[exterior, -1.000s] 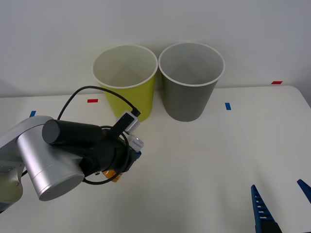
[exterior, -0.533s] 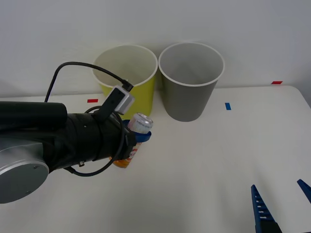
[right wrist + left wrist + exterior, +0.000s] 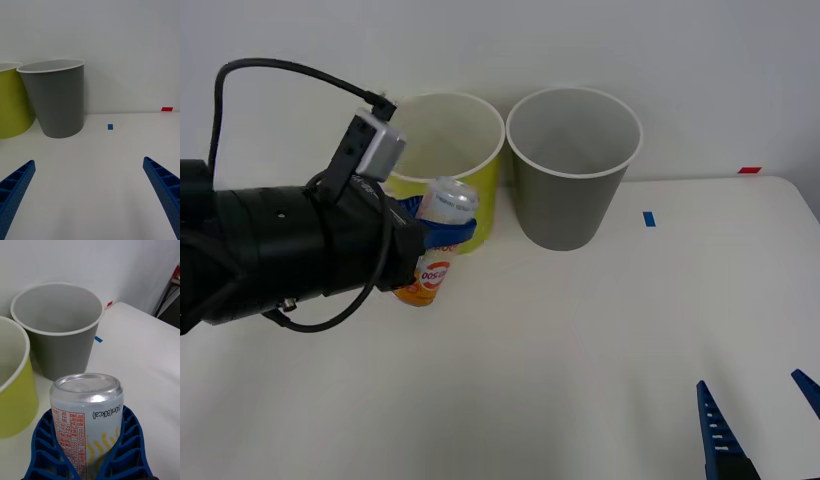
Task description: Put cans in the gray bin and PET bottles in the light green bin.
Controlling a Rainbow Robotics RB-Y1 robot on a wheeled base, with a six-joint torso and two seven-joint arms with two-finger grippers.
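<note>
My left jaws (image 3: 442,232) pinch the can (image 3: 436,252), lifted off the desk (image 3: 600,330) just in front of the green bin (image 3: 442,160); the gray bin (image 3: 572,170) stands right of it. My right jaws (image 3: 758,415) wait spread at the near right.

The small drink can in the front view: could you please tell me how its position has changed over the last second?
The left gripper, shut on the small orange-ended drink can, has lifted it off the white table and up toward the yellow-green bin. The dark gray bin, the green bin and the open right gripper, low at the near edge, stayed put.
</note>
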